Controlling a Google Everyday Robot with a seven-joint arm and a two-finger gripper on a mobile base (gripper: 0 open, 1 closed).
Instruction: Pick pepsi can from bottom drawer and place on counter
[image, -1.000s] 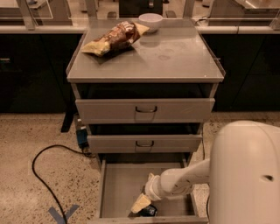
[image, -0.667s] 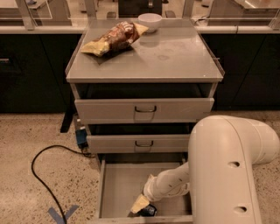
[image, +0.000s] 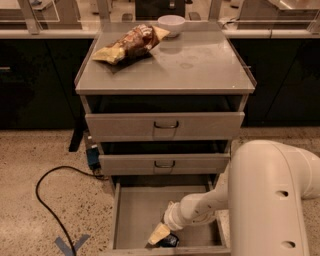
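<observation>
Rightward, slightly, the bulky arm link (image: 272, 200) has shifted; the hand (image: 161, 234) stays low in the bottom drawer (image: 135, 210), right at the pepsi can (image: 170, 241) near its front wall; whether it grips, I cannot tell.

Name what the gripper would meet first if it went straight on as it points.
Likely the pepsi can, right beside the gripper at the front of the bottom drawer, though depth is unclear.
</observation>
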